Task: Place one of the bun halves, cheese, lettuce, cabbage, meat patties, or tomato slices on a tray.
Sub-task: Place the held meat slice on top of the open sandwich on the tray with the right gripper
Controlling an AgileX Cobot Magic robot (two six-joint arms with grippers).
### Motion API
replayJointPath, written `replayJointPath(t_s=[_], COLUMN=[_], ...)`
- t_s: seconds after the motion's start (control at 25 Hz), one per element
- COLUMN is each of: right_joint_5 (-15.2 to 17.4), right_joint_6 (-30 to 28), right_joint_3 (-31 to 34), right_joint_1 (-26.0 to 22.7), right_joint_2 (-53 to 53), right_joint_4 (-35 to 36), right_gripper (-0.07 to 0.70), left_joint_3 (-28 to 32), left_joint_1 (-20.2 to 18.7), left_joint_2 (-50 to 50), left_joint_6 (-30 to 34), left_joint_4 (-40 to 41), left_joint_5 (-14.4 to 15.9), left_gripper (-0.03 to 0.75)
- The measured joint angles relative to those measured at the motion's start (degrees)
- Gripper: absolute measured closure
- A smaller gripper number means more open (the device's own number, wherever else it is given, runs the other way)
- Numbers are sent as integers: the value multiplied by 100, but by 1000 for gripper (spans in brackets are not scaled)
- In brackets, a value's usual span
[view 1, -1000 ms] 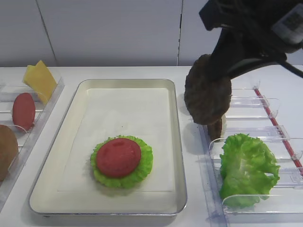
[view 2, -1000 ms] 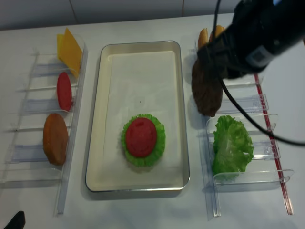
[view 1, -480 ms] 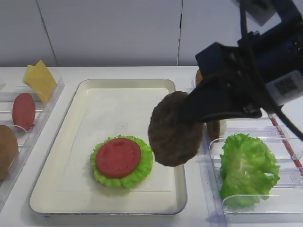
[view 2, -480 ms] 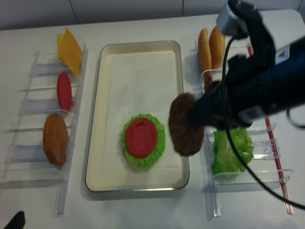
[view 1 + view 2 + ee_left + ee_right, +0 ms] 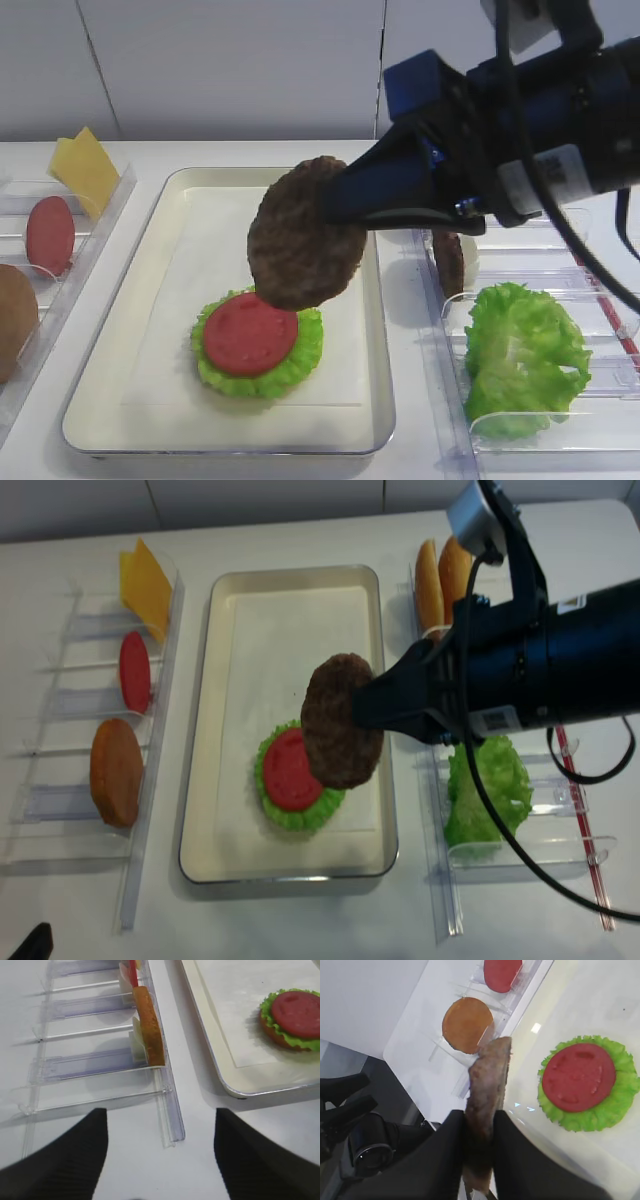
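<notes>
While the right gripper holds one meat patty clamped between its fingers, the patty hangs tilted above the tray, just over the far right edge of the tomato slice on the lettuce. A second ago it hung beside the right rack, outside the tray. The left gripper's fingers stand wide apart, near the left rack.
</notes>
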Motion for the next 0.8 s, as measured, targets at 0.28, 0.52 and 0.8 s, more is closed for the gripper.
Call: replayJointPath(t_s=[0.28,0.52,0.8], right_joint_5=[16,437,1130], right_joint_6=[-653,-1356,-2440], right_joint_3=[0,0,0], right_joint_1=[0,0,-100], right_joint_2=[790,1519,2242], right_joint_4=[847,1590,2679], right_gripper=[462,462,462], left_joint_3=[0,0,0], left_joint_1=[0,0,0], left_joint_2=[0,0,0], left_joint_6=[0,0,0], left_joint_4=[0,0,0], left_joint_5=[0,0,0], left_gripper=[253,253,253])
